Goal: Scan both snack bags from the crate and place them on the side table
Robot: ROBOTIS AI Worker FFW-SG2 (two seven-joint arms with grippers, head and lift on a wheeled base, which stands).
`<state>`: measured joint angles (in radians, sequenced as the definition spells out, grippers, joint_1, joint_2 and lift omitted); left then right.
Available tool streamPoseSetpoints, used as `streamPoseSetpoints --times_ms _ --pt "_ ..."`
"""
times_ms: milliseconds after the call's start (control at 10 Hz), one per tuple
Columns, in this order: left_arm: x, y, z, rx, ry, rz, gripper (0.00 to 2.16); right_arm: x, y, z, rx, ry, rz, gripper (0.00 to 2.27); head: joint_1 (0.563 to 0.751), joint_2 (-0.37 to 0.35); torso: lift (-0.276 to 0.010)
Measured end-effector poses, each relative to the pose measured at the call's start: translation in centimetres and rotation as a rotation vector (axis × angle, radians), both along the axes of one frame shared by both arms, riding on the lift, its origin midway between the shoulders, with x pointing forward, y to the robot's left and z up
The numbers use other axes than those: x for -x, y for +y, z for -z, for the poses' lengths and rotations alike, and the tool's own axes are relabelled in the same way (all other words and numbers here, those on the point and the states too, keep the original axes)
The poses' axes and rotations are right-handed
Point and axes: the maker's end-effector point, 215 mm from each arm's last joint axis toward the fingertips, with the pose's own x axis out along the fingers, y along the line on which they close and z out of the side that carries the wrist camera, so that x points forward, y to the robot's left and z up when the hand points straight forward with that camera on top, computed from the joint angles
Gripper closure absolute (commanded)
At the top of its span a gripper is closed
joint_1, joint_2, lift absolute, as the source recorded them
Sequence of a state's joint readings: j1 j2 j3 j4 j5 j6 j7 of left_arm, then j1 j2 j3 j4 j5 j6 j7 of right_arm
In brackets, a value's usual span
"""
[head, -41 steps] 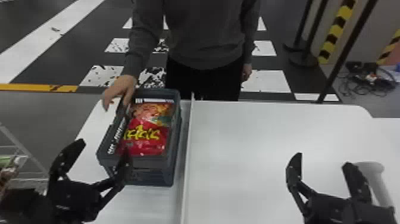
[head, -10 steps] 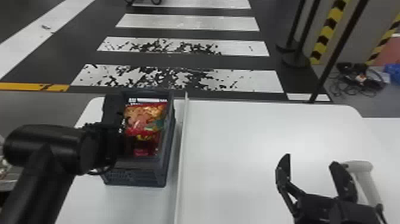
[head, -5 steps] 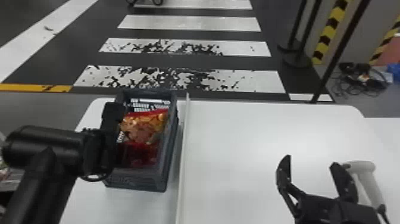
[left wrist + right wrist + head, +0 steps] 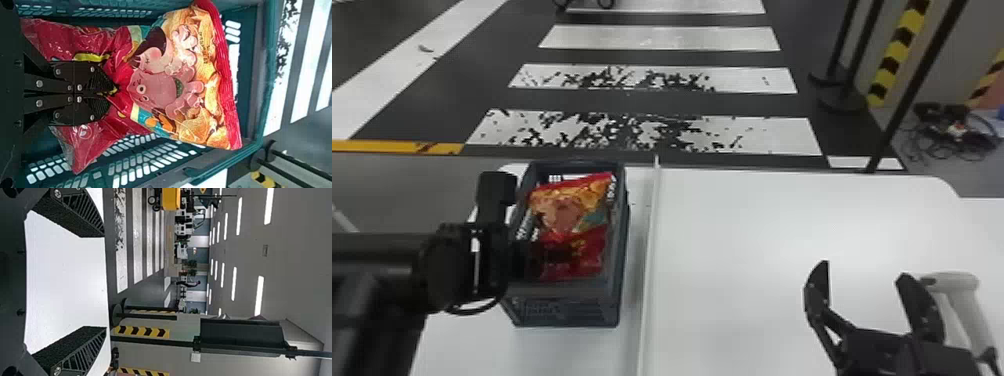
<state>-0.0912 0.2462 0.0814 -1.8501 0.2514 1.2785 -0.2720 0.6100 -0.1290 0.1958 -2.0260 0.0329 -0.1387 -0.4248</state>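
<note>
My left gripper (image 4: pixel 533 257) is low inside the dark crate (image 4: pixel 619 305). In the left wrist view its fingers (image 4: pixel 84 78) are together; the left gripper (image 4: pixel 113 92) pinches the gathered end of the orange-and-red snack bag (image 4: pixel 188 82). In the head view this snack bag (image 4: pixel 572 205) lies slanted toward the crate's far end. A second, red snack bag (image 4: pixel 582 262) is nearer me, partly covered by gripper and first bag. Parked over the table's right part, my right gripper (image 4: pixel 864 271) stands open and holds nothing; the right wrist view shows that gripper (image 4: pixel 105 282) too.
A pale handheld scanner (image 4: pixel 969 310) stands just right of my right gripper. One thin raised divider (image 4: pixel 649 260) runs along the white table (image 4: pixel 757 240), right of the crate. Black posts (image 4: pixel 912 90) rise beyond the table's far edge.
The person whose hand was on the crate is gone. My left arm has come over the crate, then drawn slightly left and nearer; its gripper has closed on the upper bag, which has tilted.
</note>
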Motion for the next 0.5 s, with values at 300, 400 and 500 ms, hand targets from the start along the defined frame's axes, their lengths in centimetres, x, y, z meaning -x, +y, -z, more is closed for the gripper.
streamPoseSetpoints --times_ms 300,400,500 --pt "-1.2 0.5 -3.4 0.118 -0.097 -0.025 2.15 0.0 0.1 0.1 0.007 0.004 0.000 0.08 0.695 0.058 -0.098" --pt "-1.6 0.4 -4.5 0.169 -0.135 -0.027 2.15 0.1 0.2 0.2 0.011 0.006 0.000 0.08 0.695 0.058 -0.098" --pt "-1.8 0.2 -5.7 0.221 -0.166 -0.027 2.15 0.1 0.3 0.2 0.014 0.008 -0.001 0.08 0.695 0.057 -0.098"
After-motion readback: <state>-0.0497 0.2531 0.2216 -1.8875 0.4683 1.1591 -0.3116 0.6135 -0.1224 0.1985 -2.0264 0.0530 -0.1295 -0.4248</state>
